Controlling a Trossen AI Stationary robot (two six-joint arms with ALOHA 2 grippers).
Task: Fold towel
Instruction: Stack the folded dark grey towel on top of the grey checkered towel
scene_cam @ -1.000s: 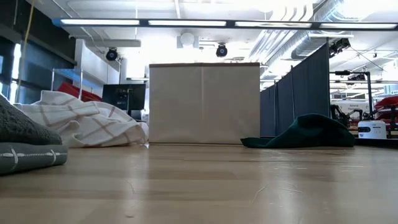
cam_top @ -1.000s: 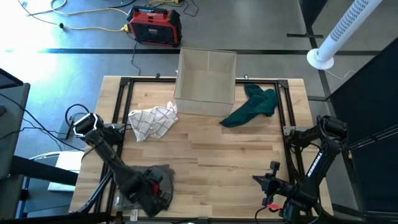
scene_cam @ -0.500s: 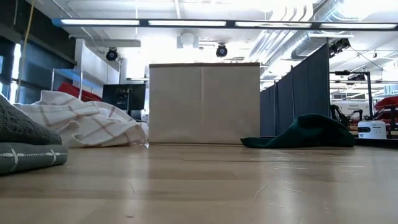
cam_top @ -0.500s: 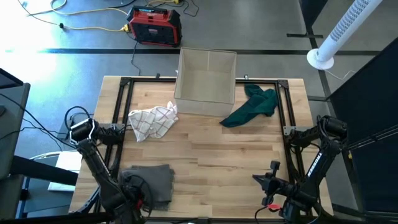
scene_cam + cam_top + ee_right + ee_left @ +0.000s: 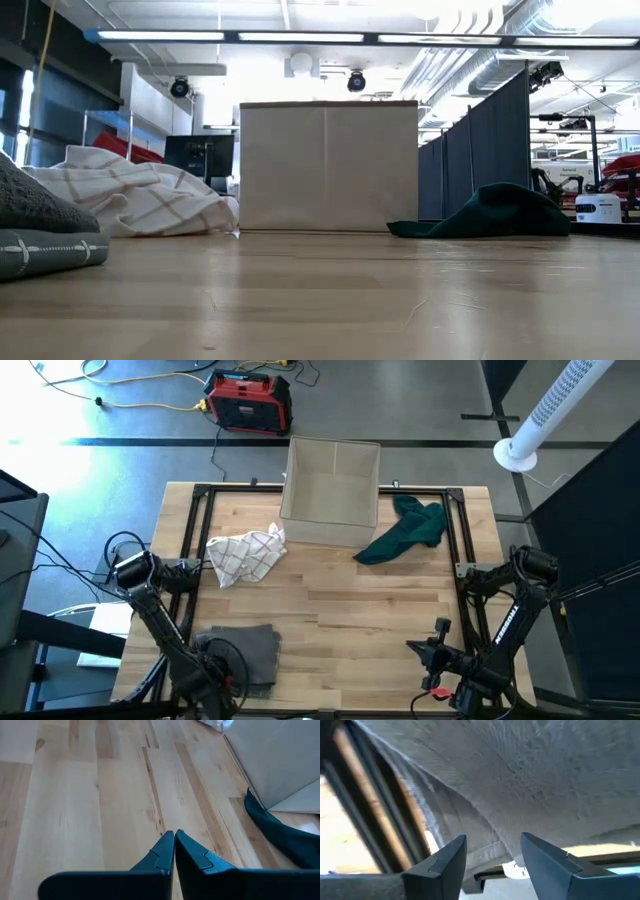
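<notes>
Overhead, the wooden bench fills the centre of the frame inside a black rail frame, a surface large enough to spread cloth flat. At its upper centre stands an open beige box, apparently the receptacle for finished work, placed out of the way of the folding area. Just beside the box, to the right, lies a crumpled green towel, and to the left, a bunched white checked towel; both look unfolded and seem to be waiting their turn. The grey towel, the piece now in hand, lies at the lower left of the overhead frame as a compact folded rectangle, near the bench's front edge where the left arm reaches it easily. The left claw is at that towel's near corner with fingers parted and nothing between them, grey cloth filling the wrist view just beyond; this suggests the fold has been let go. The right claw is parked at the lower right of the overhead frame, its fingers pressed together over bare wood, empty and idle.
</notes>
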